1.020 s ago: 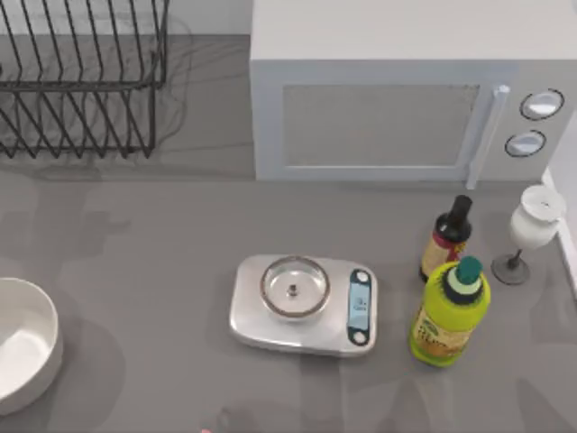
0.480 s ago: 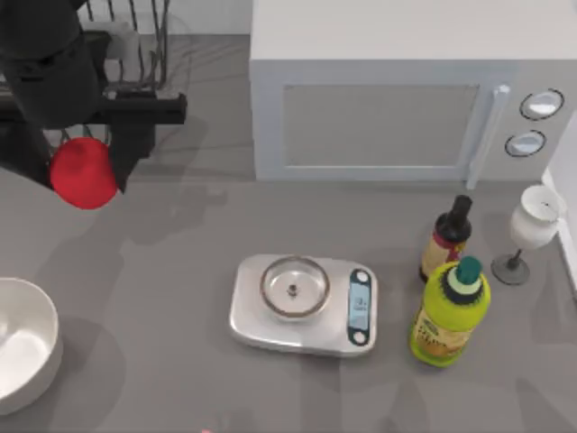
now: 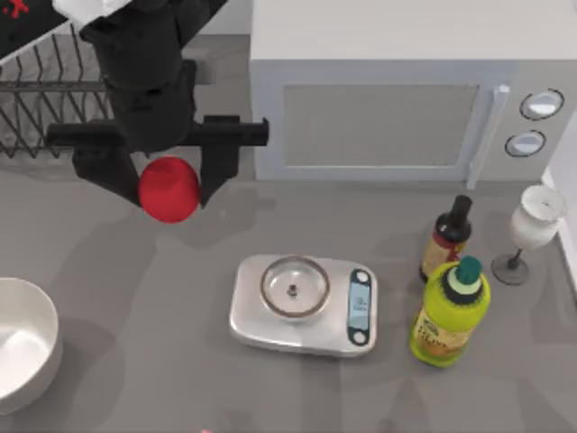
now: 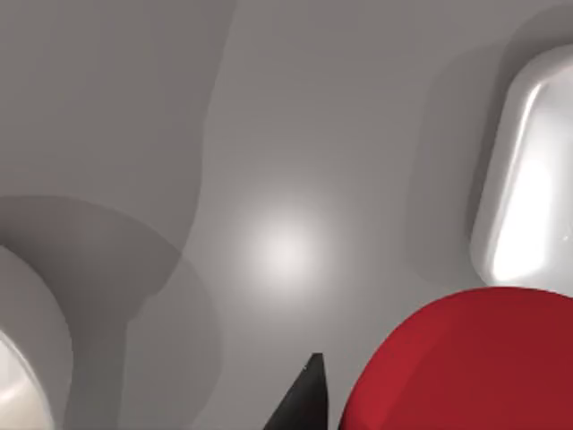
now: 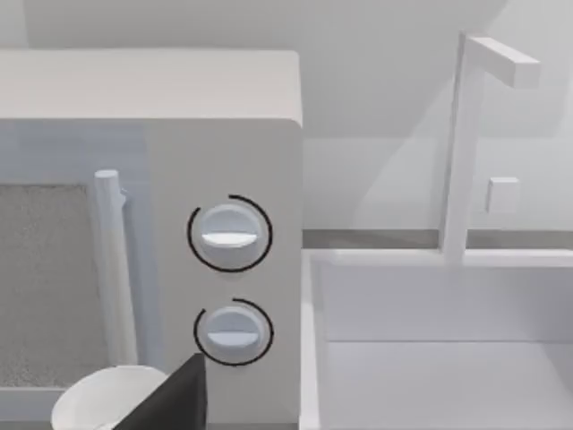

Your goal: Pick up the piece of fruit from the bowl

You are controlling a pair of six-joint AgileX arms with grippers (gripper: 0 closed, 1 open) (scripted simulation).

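The piece of fruit (image 3: 169, 188), a smooth bright-red ball, hangs in the air above the grey table, left of and behind the silver scale. My left gripper (image 3: 168, 180) is shut on it, one black finger on each side. In the left wrist view the piece of fruit (image 4: 466, 358) sits beside a black fingertip (image 4: 303, 399). The white bowl (image 3: 41, 361) stands at the table's front left edge, holding nothing, well apart from the ball. A dark finger (image 5: 183, 394) of my right gripper faces the microwave's knobs.
A silver scale (image 3: 302, 305) with a steel dish sits mid-table. A white microwave (image 3: 397, 108) stands at the back, a black wire rack (image 3: 54, 117) at the back left. A dark bottle (image 3: 446, 239), a green bottle (image 3: 451, 311) and a wine glass (image 3: 532, 230) stand on the right.
My left arm came into the top view holding the red ball and has carried it to the right, from over the rack's front towards the microwave's left corner.
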